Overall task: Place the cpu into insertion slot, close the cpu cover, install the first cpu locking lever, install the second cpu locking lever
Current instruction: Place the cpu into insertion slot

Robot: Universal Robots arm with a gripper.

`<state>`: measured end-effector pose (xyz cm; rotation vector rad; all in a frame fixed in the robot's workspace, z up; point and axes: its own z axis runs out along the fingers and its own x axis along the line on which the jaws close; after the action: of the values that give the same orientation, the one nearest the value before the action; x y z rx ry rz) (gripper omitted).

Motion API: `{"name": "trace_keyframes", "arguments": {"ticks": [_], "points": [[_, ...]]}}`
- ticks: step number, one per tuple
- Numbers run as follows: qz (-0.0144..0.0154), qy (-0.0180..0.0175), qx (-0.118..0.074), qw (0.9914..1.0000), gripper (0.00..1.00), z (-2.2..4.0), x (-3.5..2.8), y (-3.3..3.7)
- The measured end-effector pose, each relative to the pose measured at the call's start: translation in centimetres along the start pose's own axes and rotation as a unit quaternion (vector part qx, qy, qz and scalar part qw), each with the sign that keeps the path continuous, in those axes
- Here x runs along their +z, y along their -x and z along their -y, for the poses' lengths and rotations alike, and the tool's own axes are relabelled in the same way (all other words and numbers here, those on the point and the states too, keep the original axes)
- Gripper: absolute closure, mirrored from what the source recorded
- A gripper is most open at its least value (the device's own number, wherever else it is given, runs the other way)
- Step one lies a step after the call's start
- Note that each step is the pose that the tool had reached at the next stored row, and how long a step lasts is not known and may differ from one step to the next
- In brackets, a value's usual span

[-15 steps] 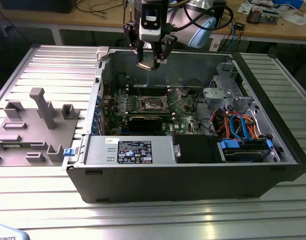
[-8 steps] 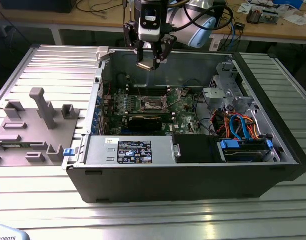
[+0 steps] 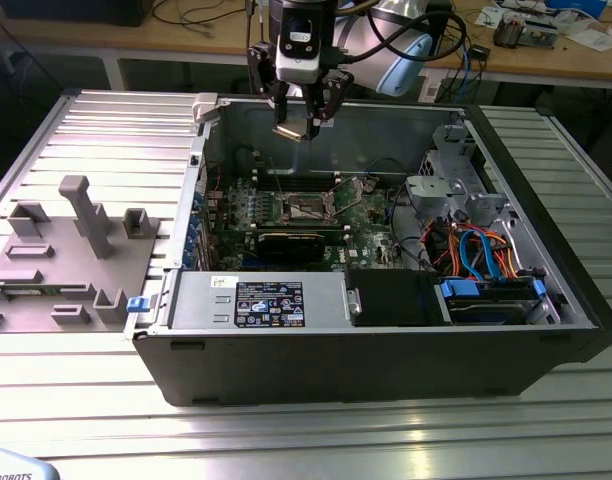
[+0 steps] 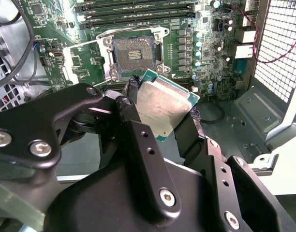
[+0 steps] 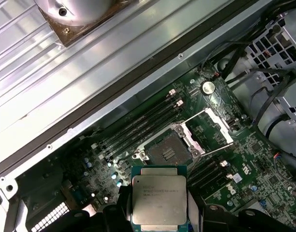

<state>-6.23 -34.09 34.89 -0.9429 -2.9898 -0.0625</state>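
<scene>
The tool [image 3: 304, 122] is held wide around the cpu [image 4: 165, 105], pinching the thin square by two opposite edges. The chip looks light, stiff and flat but probably delicate on its contact face, so the bare edges seem the right place to hold it. Below the tool and well apart from it, the insertion slot [image 4: 133, 55] lies uncovered on the motherboard [image 4: 211, 63], with the cpu cover [image 4: 85, 60] swung open just beside it, inside the open computer case [image 3: 386, 350] on the worktop [image 3: 286, 440].
</scene>
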Motion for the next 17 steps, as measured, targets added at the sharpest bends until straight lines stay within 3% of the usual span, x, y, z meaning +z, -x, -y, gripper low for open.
{"name": "trace_keyframes", "arguments": {"ticks": [17], "points": [[0.0005, 0.0003, 0.014, 0.99990, 0.45, 0.00, 0.01, 0.00]]}}
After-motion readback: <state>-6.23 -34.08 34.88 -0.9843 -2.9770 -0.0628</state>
